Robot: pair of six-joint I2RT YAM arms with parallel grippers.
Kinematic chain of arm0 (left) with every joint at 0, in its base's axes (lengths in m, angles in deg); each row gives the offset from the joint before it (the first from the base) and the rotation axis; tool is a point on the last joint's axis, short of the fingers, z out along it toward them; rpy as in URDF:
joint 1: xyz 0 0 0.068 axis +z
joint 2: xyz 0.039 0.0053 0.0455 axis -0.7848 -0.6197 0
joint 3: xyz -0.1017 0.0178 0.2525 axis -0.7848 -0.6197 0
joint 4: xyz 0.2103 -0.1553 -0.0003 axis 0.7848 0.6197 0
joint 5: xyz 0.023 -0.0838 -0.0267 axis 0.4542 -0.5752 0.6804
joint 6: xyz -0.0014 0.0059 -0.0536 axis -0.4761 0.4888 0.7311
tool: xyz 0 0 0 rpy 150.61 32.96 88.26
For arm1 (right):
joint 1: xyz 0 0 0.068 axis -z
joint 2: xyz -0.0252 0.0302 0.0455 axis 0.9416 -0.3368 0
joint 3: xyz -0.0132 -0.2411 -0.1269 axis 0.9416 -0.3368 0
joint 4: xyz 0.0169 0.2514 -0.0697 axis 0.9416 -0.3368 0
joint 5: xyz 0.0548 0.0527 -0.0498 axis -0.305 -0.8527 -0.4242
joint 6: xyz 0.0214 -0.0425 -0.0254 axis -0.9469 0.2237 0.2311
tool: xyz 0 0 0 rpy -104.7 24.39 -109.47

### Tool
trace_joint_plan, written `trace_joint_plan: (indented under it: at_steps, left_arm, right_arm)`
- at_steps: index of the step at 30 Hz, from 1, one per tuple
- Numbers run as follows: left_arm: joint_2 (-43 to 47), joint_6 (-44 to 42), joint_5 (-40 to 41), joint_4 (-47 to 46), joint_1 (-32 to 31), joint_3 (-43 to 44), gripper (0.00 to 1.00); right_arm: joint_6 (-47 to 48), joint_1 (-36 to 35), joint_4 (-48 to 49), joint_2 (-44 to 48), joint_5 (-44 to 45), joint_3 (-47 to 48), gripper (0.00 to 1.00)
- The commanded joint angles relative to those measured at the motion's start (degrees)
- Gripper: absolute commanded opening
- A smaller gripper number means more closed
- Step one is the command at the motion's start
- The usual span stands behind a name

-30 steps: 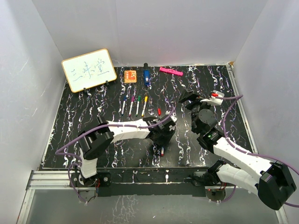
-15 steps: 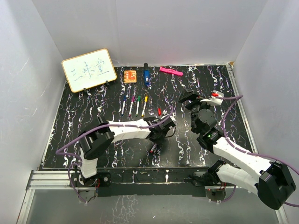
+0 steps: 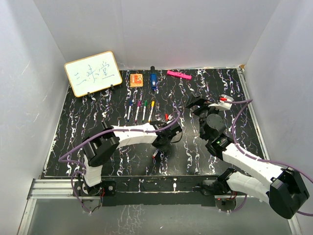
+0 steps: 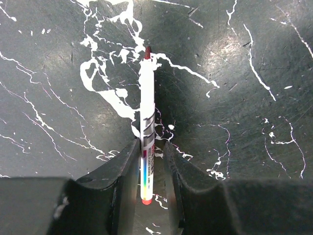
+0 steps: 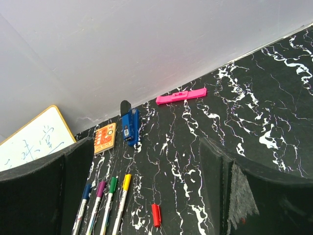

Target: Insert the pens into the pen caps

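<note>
The left pincer (image 4: 149, 147) is closing on the red pen (image 4: 147, 93), which projects forward from between its fingers over the counter (image 4: 254, 122), tip pointing away. The right pincer (image 5: 146, 186) stands wide and holds nothing. Ahead of it, between its fingers, lies the red cap (image 5: 156, 214), with four other pens (image 5: 108, 205) left of that.

Left gripper (image 3: 159, 149) on near side of red cap (image 3: 166, 117), red-tipped pen (image 3: 155, 154) at its fingers; four pens (image 3: 140, 110) just left of cap.

Far edge of my black marbled bench (image 3: 83, 122): propped-up whiteboard (image 3: 93, 73), orange block (image 3: 136, 80), blue-and-black gadget (image 3: 153, 80), flat pink bar (image 3: 178, 75).
</note>
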Motion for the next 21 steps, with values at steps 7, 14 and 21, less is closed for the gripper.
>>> trace_joint_plan:
  at_steps: [7,14,21]
  left_arm:
    - [-5.6,-2.21,-6.46,6.08,2.38,-6.8,0.07]
    - [-5.4,-3.9,-6.11,6.94,4.79,-7.84,0.0]
    - [-0.86,-4.27,-6.05,4.31,6.41,-8.43,0.0]
  right_arm:
    - [-0.21,0.54,1.98,0.95,1.14,0.22,0.86]
    - [-0.89,0.53,2.18,0.7,0.87,0.11,0.86]
    - [-0.42,0.58,1.72,-1.3,1.89,0.62,0.84]
